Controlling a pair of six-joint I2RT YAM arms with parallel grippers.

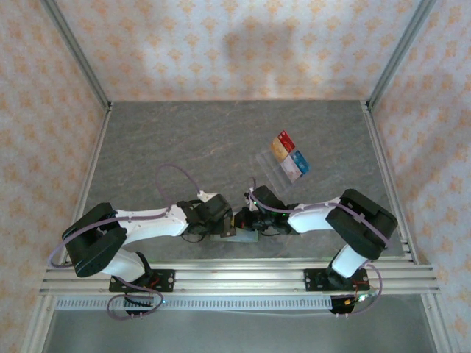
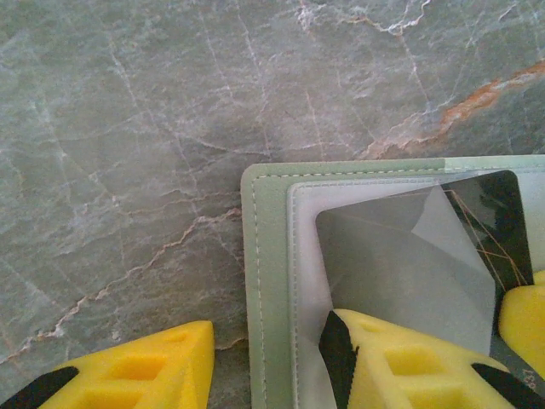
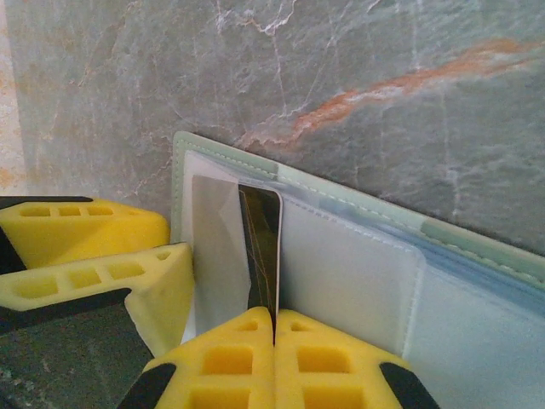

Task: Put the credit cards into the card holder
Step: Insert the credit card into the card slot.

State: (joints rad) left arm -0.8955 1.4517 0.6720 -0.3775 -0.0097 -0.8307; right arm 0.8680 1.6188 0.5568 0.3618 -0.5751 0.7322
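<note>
The sage-green card holder [image 2: 268, 256] lies open on the marble table, close in front of both arm bases [image 1: 229, 232]. My right gripper [image 3: 274, 319] is shut on a black credit card [image 3: 260, 247]. The card lies tilted with its far end inside a pale inner pocket [image 3: 349, 273]. My left gripper [image 2: 268, 341] is open and straddles the holder's left edge. One of its fingers [image 2: 128, 375] rests off the holder over the table, and the other [image 2: 409, 366] presses on the pocket beside the black card [image 2: 502, 221]. More credit cards, red [image 1: 286, 140], gold [image 1: 280, 149] and blue [image 1: 300, 162], lie further back.
Those cards lie on a clear ridged tray [image 1: 274, 165] right of centre. Patterned walls with metal posts close in the table on three sides. A metal rail [image 1: 235, 278] runs along the near edge under the arm bases.
</note>
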